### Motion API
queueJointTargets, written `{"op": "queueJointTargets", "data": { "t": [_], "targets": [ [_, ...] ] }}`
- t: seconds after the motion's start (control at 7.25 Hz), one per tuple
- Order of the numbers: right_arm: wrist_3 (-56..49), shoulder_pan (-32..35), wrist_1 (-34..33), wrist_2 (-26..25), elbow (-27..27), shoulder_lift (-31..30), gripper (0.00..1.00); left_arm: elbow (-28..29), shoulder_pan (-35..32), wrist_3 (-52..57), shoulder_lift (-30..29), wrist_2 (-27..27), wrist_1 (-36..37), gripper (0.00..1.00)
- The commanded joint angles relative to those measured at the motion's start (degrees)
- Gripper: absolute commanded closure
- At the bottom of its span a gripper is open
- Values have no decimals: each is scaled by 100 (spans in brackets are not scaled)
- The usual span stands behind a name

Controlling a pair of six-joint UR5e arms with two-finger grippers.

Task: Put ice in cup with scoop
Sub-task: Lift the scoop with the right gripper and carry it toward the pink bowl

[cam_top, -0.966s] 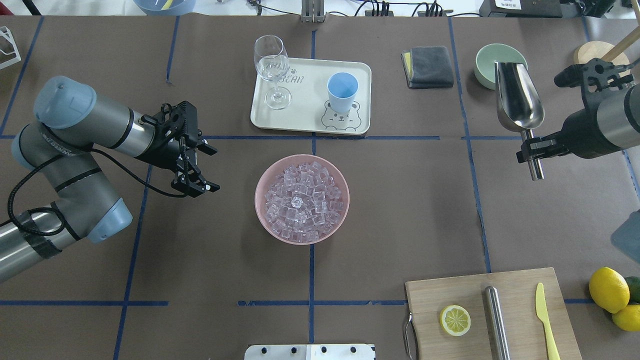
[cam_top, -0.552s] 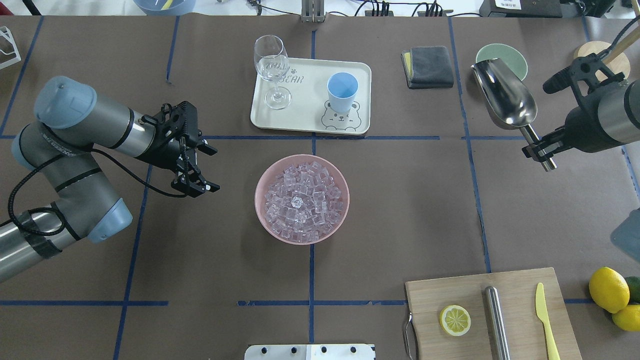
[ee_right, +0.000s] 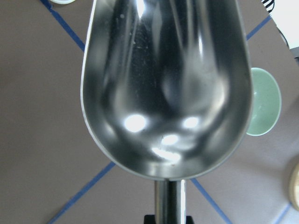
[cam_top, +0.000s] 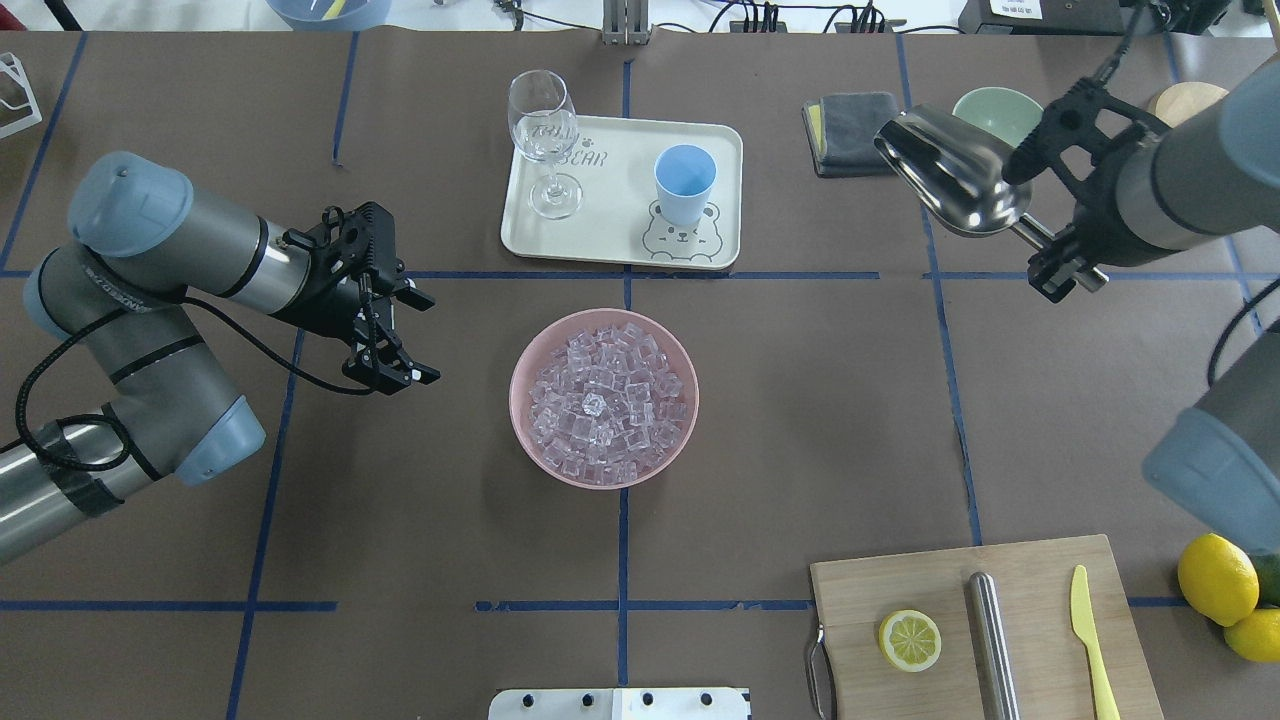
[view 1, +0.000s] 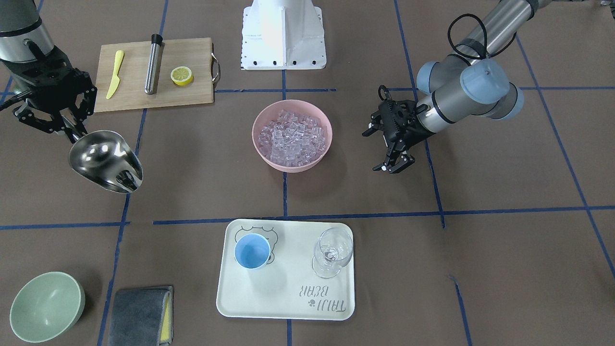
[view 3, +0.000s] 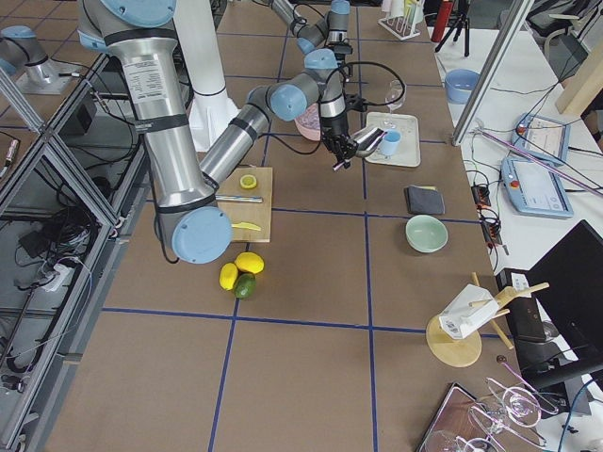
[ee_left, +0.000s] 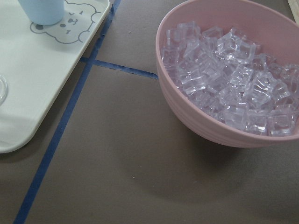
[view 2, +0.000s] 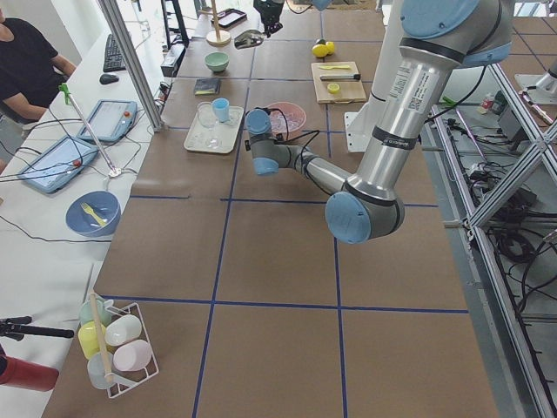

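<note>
The right fingers (cam_top: 1062,270) are squeezing the handle of the scoop (cam_top: 955,185), holding it up, empty, ready to dig. Far from them, the ice (cam_top: 603,400) is sitting in the pink bowl (cam_top: 515,405), near the wide-open left fingers (cam_top: 392,368). The cup (cam_top: 685,188) is standing farther from those fingers, ready for filling.

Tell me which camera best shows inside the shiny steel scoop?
Right wrist-mounted view: the shiny steel scoop fills the frame, trough empty. Overhead and front-facing views show it whole but small; side views, tiny; left wrist view misses it.
</note>
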Motion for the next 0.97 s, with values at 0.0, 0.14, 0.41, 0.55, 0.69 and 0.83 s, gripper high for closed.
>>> {"op": "queueJointTargets", "data": {
  "t": [0.0,0.14,0.41,0.55,0.69,0.83],
  "targets": [
    [-793,-670,-2091,-1145,-16,1342,100,7,0,-4,-6,0,-12,0],
    [-1073,-1100,-2093,-1339,-7,1326,100,7,0,-4,-6,-9,-12,0],
    [-1006,-1490,-2093,-1385,-25,1387,100,-19,0,-13,-15,-9,-29,0],
    [-997,-1665,-2102,-1368,-42,1404,100,-46,0,-13,-6,-9,-29,0],
    [-936,-1806,-2102,-1359,-51,1422,100,-55,0,-21,-6,0,-29,0],
    [-918,-1842,-2119,-1254,-69,1440,100,-124,9,-30,-6,17,-29,0]
  ]
}}
